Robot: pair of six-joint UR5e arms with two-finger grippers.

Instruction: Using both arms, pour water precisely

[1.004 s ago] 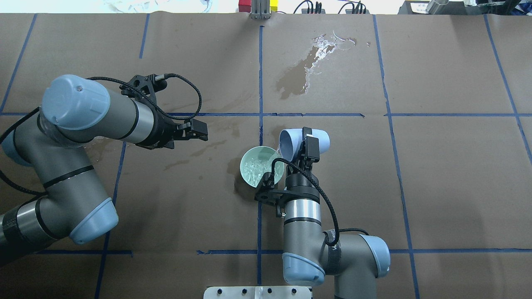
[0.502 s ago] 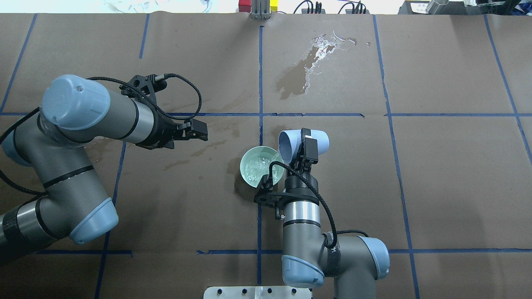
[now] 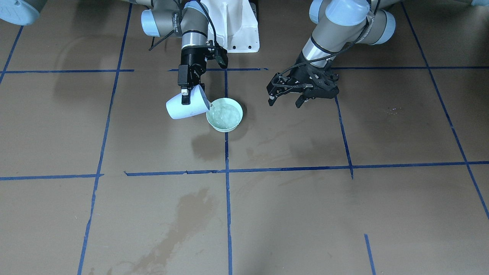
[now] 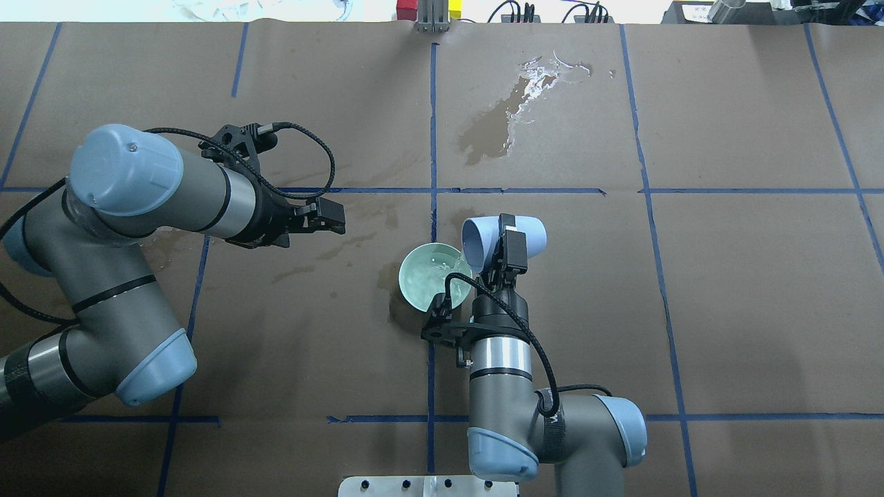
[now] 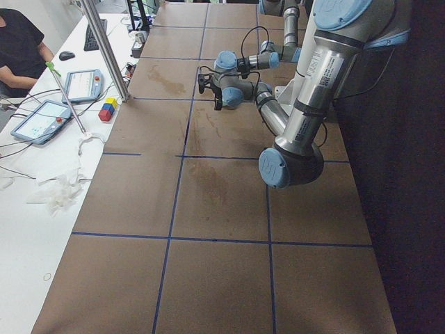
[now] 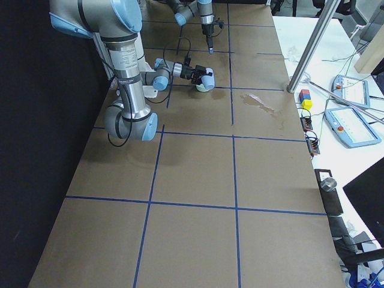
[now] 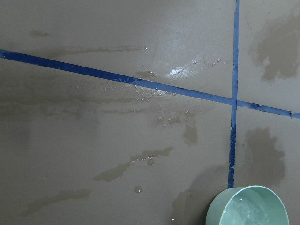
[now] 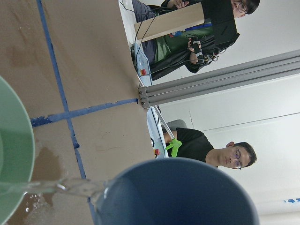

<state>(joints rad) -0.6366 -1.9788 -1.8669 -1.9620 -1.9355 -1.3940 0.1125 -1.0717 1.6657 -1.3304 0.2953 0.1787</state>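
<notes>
My right gripper (image 4: 506,240) is shut on a pale blue cup (image 4: 482,241), held tilted on its side with its mouth over the rim of a mint-green bowl (image 4: 423,281). In the right wrist view a thin stream of water (image 8: 61,186) runs from the cup (image 8: 178,197) to the bowl (image 8: 16,150). Rippled water (image 3: 225,113) lies in the bowl (image 3: 222,128). The front view shows the cup (image 3: 179,110) in the right gripper (image 3: 187,96). My left gripper (image 4: 336,215) is open and empty, hovering left of the bowl; it also shows in the front view (image 3: 284,100).
A dark spill with a shiny puddle (image 4: 507,114) lies on the brown paper far behind the bowl. Damp patches (image 7: 131,164) mark the paper between the left gripper and the bowl (image 7: 246,208). Blue tape lines (image 4: 433,138) form a grid. Operators sit beyond the far edge (image 8: 225,154).
My right arm has drawn back slightly toward the robot's base, the cup still tilted over the bowl. The ripples in the bowl have calmed only a little. The left arm has not moved.
</notes>
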